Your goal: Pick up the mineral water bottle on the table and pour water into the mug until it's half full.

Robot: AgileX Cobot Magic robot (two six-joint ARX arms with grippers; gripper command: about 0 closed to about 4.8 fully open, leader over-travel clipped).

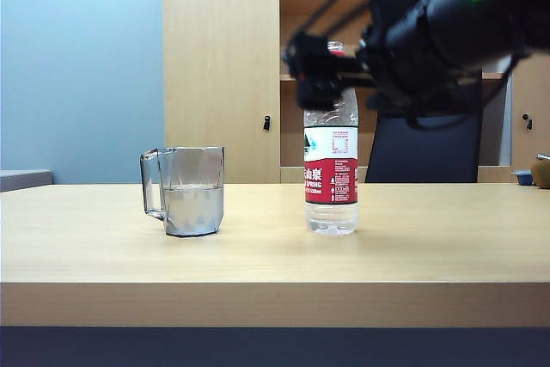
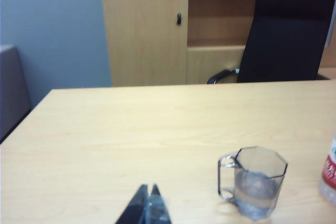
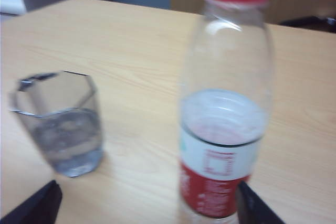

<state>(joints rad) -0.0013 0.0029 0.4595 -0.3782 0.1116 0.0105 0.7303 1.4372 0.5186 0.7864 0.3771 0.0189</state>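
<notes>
Upright on the surface (image 1: 430, 247), near the middle and a little toward the right side: the mineral water bottle (image 1: 331, 156), capless, red and white label facing the front edge, clear of any grip. To its left, well apart, also set back from the front edge: the mug (image 1: 187, 191), handle pointing toward the left edge, water (image 1: 192, 208) up to roughly half its height. Above the bottle's shoulder and neck, off the surface: the right claw (image 1: 316, 75), dark, blurred in the exterior view, overlapping the bottle's upper part there. In the right wrist view, right claw released, dark fingertips (image 3: 37, 205) spread wide to either side of the bottle's lower part, neither touching it. Left claw (image 2: 148, 191) high over the left part of the surface, short of the mug, fingertips nearly together with only a thin gap, nothing between them. Behind the surface: a wooden cabinet (image 1: 222, 66) and a dark chair (image 1: 421, 148).
</notes>
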